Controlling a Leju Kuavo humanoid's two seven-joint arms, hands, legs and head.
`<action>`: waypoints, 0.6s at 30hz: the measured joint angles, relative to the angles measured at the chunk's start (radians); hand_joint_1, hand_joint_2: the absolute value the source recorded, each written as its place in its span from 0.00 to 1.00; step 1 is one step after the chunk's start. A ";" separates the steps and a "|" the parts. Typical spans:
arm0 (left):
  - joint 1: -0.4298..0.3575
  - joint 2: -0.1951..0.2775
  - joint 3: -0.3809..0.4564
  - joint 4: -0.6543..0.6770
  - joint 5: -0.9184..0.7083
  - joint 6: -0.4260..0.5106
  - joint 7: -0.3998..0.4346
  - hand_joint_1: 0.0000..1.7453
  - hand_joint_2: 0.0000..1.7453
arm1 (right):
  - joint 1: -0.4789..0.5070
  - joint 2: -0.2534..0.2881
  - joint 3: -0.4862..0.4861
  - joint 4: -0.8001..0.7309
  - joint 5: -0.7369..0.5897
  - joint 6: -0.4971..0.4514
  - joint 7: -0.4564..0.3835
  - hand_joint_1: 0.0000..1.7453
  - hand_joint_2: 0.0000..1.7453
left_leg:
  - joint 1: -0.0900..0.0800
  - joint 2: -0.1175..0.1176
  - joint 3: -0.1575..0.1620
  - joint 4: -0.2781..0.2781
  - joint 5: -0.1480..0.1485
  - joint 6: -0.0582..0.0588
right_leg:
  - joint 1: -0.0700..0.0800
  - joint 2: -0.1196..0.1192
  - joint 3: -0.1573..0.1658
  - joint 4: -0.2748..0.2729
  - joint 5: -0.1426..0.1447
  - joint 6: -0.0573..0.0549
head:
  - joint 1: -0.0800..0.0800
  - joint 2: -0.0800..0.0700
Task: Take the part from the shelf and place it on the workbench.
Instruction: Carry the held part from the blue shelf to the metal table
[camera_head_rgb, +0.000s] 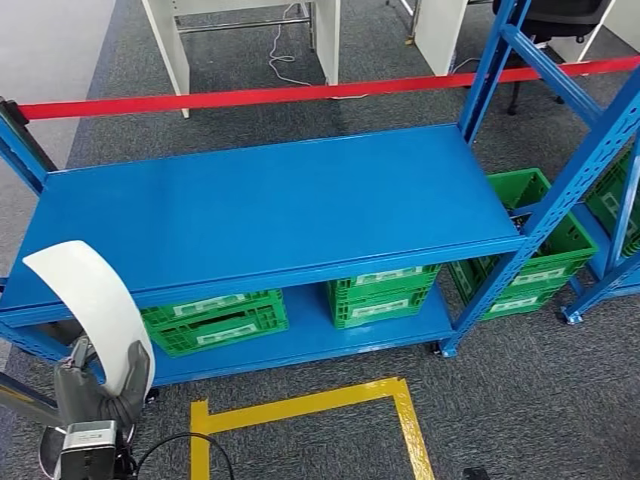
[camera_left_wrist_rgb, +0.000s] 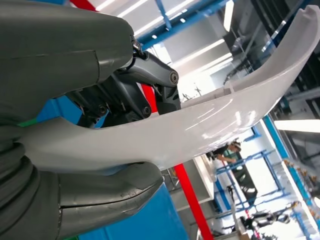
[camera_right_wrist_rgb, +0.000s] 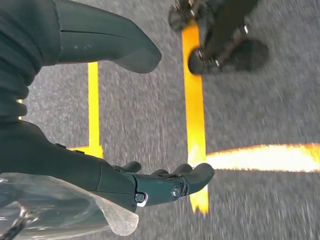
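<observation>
I have the curved white glossy plastic part in my left hand, off the blue steel shelf and just in front of its front left corner. The fingers close over one face and the thumb presses the other, near the lower end. It looks light, stiff and slippery, so I judge a grip nearer its middle steadier. My right hand hangs over the carpet, fingers apart, holding nothing
</observation>
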 joint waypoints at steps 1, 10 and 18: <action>-0.001 -0.001 -0.002 0.001 0.001 0.004 0.000 1.00 1.00 | 0.001 -0.002 -0.001 0.000 0.003 0.003 0.001 0.00 1.00 | 0.002 0.002 -0.007 -0.006 0.012 0.005 | 0.000 0.001 -0.007 0.005 -0.010 0.006 | 0.001 0.000; 0.001 -0.004 -0.021 0.018 0.010 0.020 0.000 1.00 1.00 | -0.001 -0.014 -0.002 0.000 0.025 0.014 0.001 0.00 1.00 | 0.003 0.013 -0.116 0.012 0.088 0.009 | -0.002 -0.003 0.055 0.135 -0.103 0.028 | 0.009 0.000; 0.022 -0.002 -0.022 0.017 0.021 0.038 -0.004 1.00 1.00 | 0.000 -0.016 -0.001 0.001 0.050 0.021 0.003 0.00 1.00 | 0.003 0.005 -0.166 0.103 0.031 -0.032 | -0.004 -0.008 0.124 -0.039 -0.101 -0.023 | 0.006 0.000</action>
